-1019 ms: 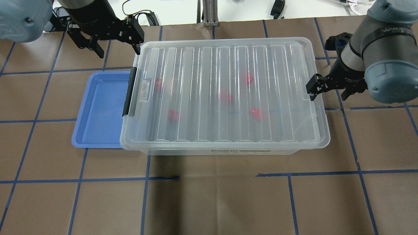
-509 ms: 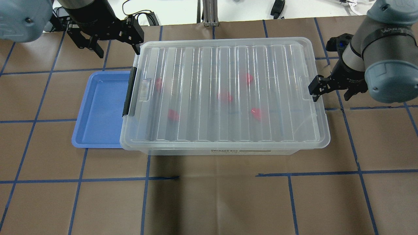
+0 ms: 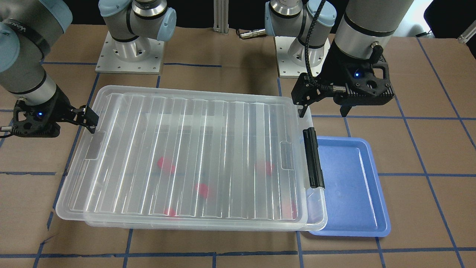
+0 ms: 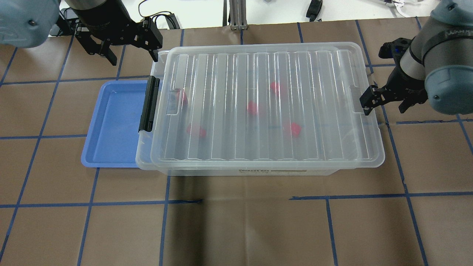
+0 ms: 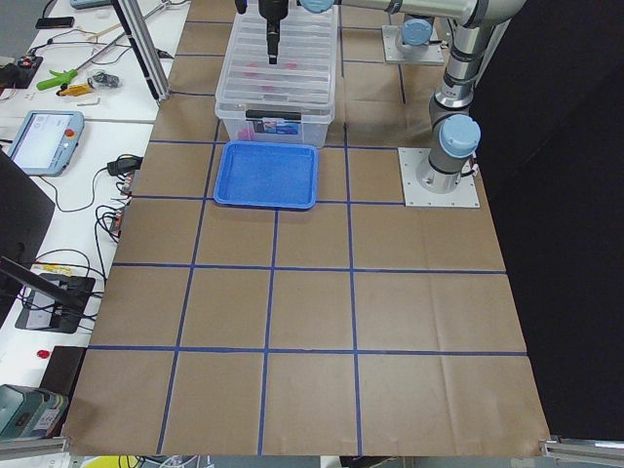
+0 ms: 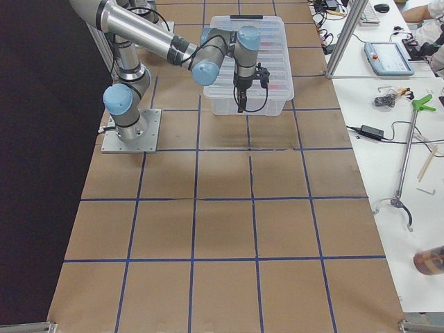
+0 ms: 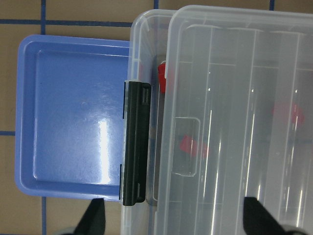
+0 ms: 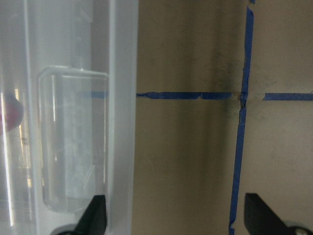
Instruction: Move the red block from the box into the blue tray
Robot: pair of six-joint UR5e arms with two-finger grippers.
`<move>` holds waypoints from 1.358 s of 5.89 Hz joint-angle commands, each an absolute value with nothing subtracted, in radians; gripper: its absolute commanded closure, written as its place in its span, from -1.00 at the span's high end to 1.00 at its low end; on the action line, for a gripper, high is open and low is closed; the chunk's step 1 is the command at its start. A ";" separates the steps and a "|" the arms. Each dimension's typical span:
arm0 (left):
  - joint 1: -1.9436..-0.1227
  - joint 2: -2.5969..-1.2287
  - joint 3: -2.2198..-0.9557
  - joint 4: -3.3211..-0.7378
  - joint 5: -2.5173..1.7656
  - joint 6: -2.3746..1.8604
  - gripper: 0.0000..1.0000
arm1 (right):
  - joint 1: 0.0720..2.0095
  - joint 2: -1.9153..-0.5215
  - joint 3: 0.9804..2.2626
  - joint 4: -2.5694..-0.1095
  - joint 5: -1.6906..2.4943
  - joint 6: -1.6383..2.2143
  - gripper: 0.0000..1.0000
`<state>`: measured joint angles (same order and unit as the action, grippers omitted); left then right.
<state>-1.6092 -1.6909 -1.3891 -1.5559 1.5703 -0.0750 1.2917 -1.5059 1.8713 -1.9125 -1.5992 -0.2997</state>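
The box (image 4: 192, 169) is a clear bin. Its ribbed lid (image 4: 266, 107) sits shifted toward my right, leaving a gap at the black latch (image 4: 149, 103) end. Several red blocks show through the lid, such as one (image 4: 252, 108) in the middle; another (image 7: 163, 77) shows in the gap. The blue tray (image 4: 111, 122) lies empty against the box's latch end. My left gripper (image 4: 132, 55) is open and empty, above the box's latch end. My right gripper (image 4: 384, 106) is open, with one finger (image 4: 367, 101) at the lid's right edge (image 8: 122, 122).
Brown paper with blue tape lines covers the table (image 4: 236, 221). The tray's right edge tucks under the box's rim (image 3: 316, 219). Both arm bases (image 3: 130, 56) stand behind the box in the front-facing view.
The lid has slid toward my right, off the latch end of the box, and my right gripper has moved right with it. The left arm has not moved.
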 commanded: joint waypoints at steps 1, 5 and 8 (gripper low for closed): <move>-1.609 -1.692 -1.390 -1.555 1.562 -0.055 0.97 | 1.231 -1.505 1.867 -1.914 -1.600 -0.378 1.00; -1.603 -1.689 -1.391 -1.572 1.566 0.369 0.97 | 1.123 -1.494 1.865 -1.962 -1.626 -0.518 1.00; -1.614 -1.660 -1.488 -1.554 1.566 0.779 0.97 | 0.999 -1.494 1.858 -1.971 -1.625 -0.661 1.00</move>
